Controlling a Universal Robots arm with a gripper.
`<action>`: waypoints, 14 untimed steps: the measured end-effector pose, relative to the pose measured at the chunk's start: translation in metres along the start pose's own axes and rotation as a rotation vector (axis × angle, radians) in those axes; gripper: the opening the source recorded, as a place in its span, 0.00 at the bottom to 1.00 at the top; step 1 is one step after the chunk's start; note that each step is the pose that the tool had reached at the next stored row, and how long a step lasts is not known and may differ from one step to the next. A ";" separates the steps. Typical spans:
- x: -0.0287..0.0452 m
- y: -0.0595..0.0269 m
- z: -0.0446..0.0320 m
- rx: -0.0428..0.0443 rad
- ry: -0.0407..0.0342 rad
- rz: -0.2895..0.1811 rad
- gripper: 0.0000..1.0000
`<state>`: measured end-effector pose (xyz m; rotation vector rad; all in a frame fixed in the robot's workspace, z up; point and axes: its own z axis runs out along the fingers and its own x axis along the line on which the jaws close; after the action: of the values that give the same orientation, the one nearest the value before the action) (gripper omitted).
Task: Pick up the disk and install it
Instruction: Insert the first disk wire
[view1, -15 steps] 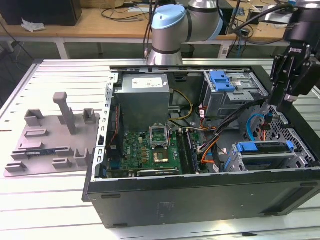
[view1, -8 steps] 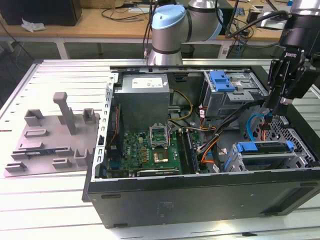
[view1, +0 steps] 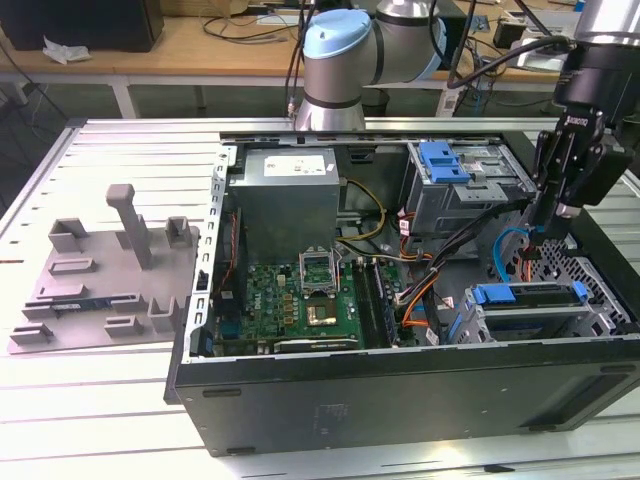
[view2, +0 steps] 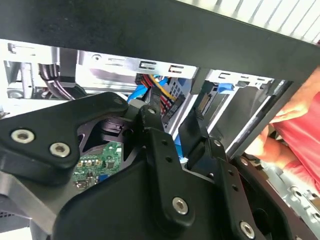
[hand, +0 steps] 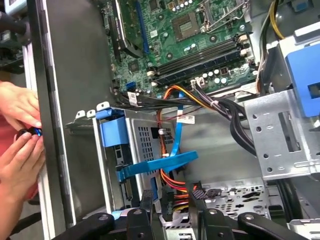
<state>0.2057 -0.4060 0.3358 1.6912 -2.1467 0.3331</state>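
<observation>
Over at the exterior view's right end of the open computer case (view1: 400, 390), your gripper (view1: 548, 225) hangs above the drive bays. In the first wrist view its fingers (hand: 146, 202) are spread apart with nothing clamped between them, just orange and red wires (hand: 172, 187) behind the gap. The disk (view1: 530, 315) sits in the cage at the near right corner of the case, blue carrier frame (hand: 112, 132) facing up, just below the gripper and not touching it. A blue cable (hand: 170, 162) crosses beside it. A person's hands (hand: 20, 135) are pinching something small at the case wall. The motherboard (view1: 300, 300) lies left of the bays.
</observation>
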 end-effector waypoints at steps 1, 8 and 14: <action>-0.0001 0.0000 0.0000 0.0002 0.0015 0.000 0.42; -0.0020 0.0003 0.0002 0.0200 0.0053 0.010 0.42; -0.0021 0.0004 0.0004 0.0168 0.0257 0.009 0.42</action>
<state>0.2056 -0.4042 0.3346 1.6774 -2.1398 0.3745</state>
